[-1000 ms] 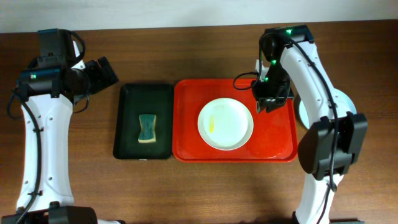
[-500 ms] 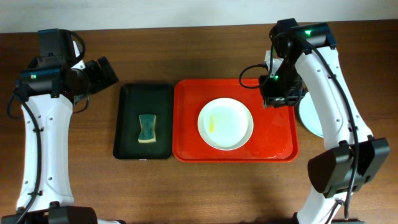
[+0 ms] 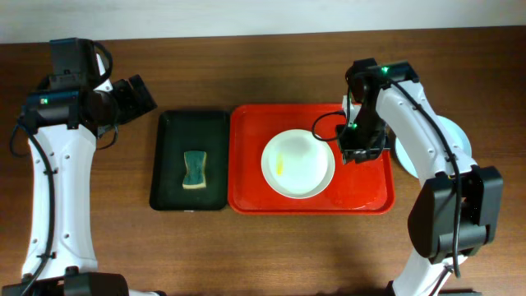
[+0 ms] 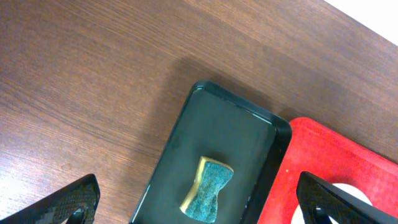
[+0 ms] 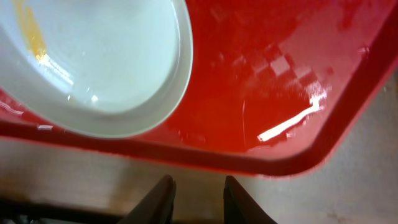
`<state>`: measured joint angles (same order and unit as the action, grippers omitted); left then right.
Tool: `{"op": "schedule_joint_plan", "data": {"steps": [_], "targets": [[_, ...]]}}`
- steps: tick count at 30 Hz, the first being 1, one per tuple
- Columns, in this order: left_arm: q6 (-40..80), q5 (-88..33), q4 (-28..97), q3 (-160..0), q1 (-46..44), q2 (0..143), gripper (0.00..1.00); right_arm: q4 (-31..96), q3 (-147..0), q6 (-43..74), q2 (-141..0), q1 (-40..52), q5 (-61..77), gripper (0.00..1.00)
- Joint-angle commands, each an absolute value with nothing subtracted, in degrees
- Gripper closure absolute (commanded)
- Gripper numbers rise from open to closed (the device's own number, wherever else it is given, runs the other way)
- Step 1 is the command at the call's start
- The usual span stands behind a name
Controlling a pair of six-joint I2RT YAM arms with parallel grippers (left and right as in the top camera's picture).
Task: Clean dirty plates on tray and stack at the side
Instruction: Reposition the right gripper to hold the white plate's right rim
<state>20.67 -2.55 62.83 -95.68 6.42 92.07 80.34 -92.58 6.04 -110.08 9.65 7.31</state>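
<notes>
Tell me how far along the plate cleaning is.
Done: a pale plate, maybe more, rests just right of the red tray, partly hidden. In hand: nothing; the right gripper hovers empty over the tray beside the white plate, which shows a yellow smear. Left: wipe it with the sponge lying in the dark tray, then stack it. The left gripper is open, far off.

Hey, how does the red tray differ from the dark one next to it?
The red tray is clearly larger than the dark tray. The red tray holds a white plate with a yellow smear; the dark tray holds a sponge. The red tray is bright and glossy, the dark tray green-black. Both are rectangular with rounded corners and raised rims, and they lie side by side on the wooden table.
</notes>
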Motion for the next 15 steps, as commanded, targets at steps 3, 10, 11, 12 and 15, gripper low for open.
{"op": "schedule_joint_plan", "data": {"steps": [3, 10, 11, 12, 15], "targets": [[21.2, -2.6, 62.8, -95.8, 6.5, 92.3, 0.01, 71.3, -84.4, 8.1, -108.6, 10.2, 9.2, 0.72], [21.2, -2.6, 62.8, -95.8, 6.5, 92.3, 0.01, 56.4, -76.6, 8.1, -109.1, 10.2, 13.3, 0.74], [21.2, -2.6, 62.8, -95.8, 6.5, 92.3, 0.01, 55.2, -75.7, 8.3, -109.1, 10.2, 13.3, 0.74], [21.2, -2.6, 62.8, -95.8, 6.5, 92.3, 0.01, 54.2, -74.8, 9.2, -109.1, 10.2, 13.0, 0.74], [21.2, -2.6, 62.8, -95.8, 6.5, 92.3, 0.01, 49.3, -71.7, 12.9, -109.1, 10.2, 12.9, 0.78]]}}
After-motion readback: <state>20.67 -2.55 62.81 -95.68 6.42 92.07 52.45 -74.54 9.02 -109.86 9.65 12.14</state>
